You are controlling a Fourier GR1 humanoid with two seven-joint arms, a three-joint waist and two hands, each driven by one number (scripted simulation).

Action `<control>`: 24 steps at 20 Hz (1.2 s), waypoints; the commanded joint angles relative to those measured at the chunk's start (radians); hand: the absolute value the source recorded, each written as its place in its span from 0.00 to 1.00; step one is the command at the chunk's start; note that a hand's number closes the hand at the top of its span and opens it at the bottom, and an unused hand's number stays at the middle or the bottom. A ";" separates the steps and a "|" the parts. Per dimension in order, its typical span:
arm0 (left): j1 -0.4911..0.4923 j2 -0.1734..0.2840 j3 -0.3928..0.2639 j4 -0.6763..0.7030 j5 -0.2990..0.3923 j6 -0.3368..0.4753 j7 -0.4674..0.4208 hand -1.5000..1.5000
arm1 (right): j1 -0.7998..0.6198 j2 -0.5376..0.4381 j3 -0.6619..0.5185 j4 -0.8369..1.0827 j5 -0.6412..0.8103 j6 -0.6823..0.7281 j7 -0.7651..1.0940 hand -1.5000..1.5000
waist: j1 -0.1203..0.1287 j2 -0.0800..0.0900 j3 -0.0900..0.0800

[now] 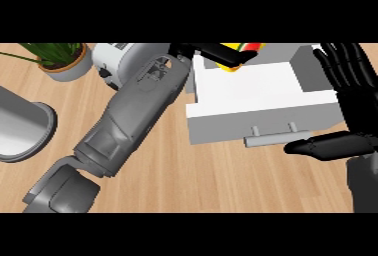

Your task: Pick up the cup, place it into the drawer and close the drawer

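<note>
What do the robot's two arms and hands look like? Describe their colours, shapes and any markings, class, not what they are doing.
The left forearm is grey, built of blocky, faceted panels with a round dark-patterned disc near the wrist. Its left hand is black. The right hand is black too, with long, segmented fingers; its thick, rounded black thumb juts sideways. No cables show.

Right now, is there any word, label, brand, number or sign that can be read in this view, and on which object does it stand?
None: no readable text in the head view.
The yellow and red cup in the left hand over the open white drawer shows colours only, no lettering.
The white appliance and the plant pot bear no legible marks.
</note>
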 commanded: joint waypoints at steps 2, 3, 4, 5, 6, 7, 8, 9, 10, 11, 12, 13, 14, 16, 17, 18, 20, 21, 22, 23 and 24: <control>0.011 0.000 -0.116 0.072 0.021 -0.058 0.036 1.00 | -0.052 0.009 0.028 0.023 -0.006 0.014 0.003 0.00 | -0.053 0.015 0.001; 0.022 0.000 -0.112 0.079 0.034 -0.057 0.025 1.00 | -0.020 0.001 0.017 -0.008 -0.009 0.017 0.001 0.00 | -0.060 0.012 0.000; 0.019 0.000 -0.128 0.078 0.041 -0.063 0.032 1.00 | -0.030 0.038 0.054 0.007 0.024 -0.007 -0.018 0.00 | -0.062 0.017 0.000; 0.028 0.000 -0.140 0.084 0.042 -0.042 0.031 1.00 | -0.037 0.021 0.050 0.000 -0.003 0.019 0.004 0.00 | -0.081 0.020 0.001; 0.038 0.000 -0.159 0.088 0.036 -0.055 0.021 1.00 | -0.070 0.016 0.028 0.022 -0.016 0.014 -0.004 0.00 | -0.075 0.023 0.001; 0.045 0.000 -0.177 0.073 0.051 -0.059 0.030 0.00 | -0.065 0.035 0.058 0.019 0.012 0.001 -0.007 0.00 | -0.075 0.019 0.000; 0.059 0.000 -0.181 0.073 0.051 -0.060 -0.003 0.00 | -0.093 0.007 0.038 0.043 0.000 0.019 0.000 0.00 | -0.077 0.026 0.000; 0.057 0.000 -0.157 0.062 0.080 -0.062 -0.023 0.00 | -0.088 0.010 0.041 0.050 -0.004 0.032 -0.027 0.00 | -0.083 0.031 0.000; 0.064 0.000 -0.148 0.043 0.106 -0.058 -0.044 0.00 | -0.096 0.017 0.050 0.035 -0.009 0.027 -0.004 0.00 | -0.084 0.025 -0.001; 0.051 0.000 -0.149 0.034 0.130 -0.046 -0.014 0.00 | -0.079 0.044 0.079 0.027 -0.031 0.042 -0.002 0.00 | -0.095 0.022 -0.001; 0.054 0.000 -0.140 0.032 0.146 -0.039 -0.026 0.00 | -0.093 0.048 0.101 0.026 -0.060 0.075 0.009 0.00 | -0.108 0.028 -0.001; 0.073 0.000 -0.124 0.018 0.175 -0.024 -0.050 0.00 | -0.072 0.051 0.097 0.037 -0.101 0.111 -0.015 0.00 | -0.115 0.031 0.000; 0.100 0.000 -0.119 0.014 0.191 -0.043 -0.091 0.00 | -0.092 0.051 0.109 0.040 -0.110 0.119 0.006 0.00 | -0.097 0.030 -0.001; 0.093 0.000 -0.103 -0.016 0.234 -0.082 -0.122 0.00 | -0.080 0.041 0.166 0.015 -0.132 0.195 0.005 1.00 | -0.101 0.026 -0.002; 0.093 0.000 -0.099 -0.029 0.249 -0.097 -0.149 0.00 | -0.086 0.032 0.168 0.003 -0.168 0.225 0.014 1.00 | -0.096 0.021 -0.002; 0.107 0.000 -0.090 -0.049 0.275 -0.104 -0.187 0.00 | -0.104 0.031 0.183 0.028 -0.192 0.255 0.022 1.00 | -0.100 0.030 -0.003; 0.105 0.000 -0.085 -0.048 0.297 -0.082 -0.223 0.00 | -0.081 0.015 0.229 0.023 -0.213 0.309 0.061 1.00 | -0.078 0.019 -0.003; 0.070 0.000 -0.060 -0.053 0.320 -0.058 -0.219 0.00 | -0.038 -0.006 0.253 0.015 -0.199 0.342 0.059 1.00 | -0.075 0.013 -0.002; 0.058 0.000 -0.055 -0.053 0.337 -0.042 -0.219 0.00 | -0.041 -0.053 0.247 0.023 -0.202 0.377 0.083 1.00 | -0.075 0.011 -0.002; 0.064 0.000 -0.065 -0.052 0.341 -0.025 -0.228 0.00 | -0.071 -0.080 0.277 0.036 -0.162 0.405 0.095 1.00 | -0.050 0.009 -0.002; 0.107 0.000 -0.066 -0.038 0.347 -0.045 -0.266 0.00 | -0.060 -0.122 0.287 0.025 -0.140 0.433 0.115 1.00 | -0.052 0.012 -0.003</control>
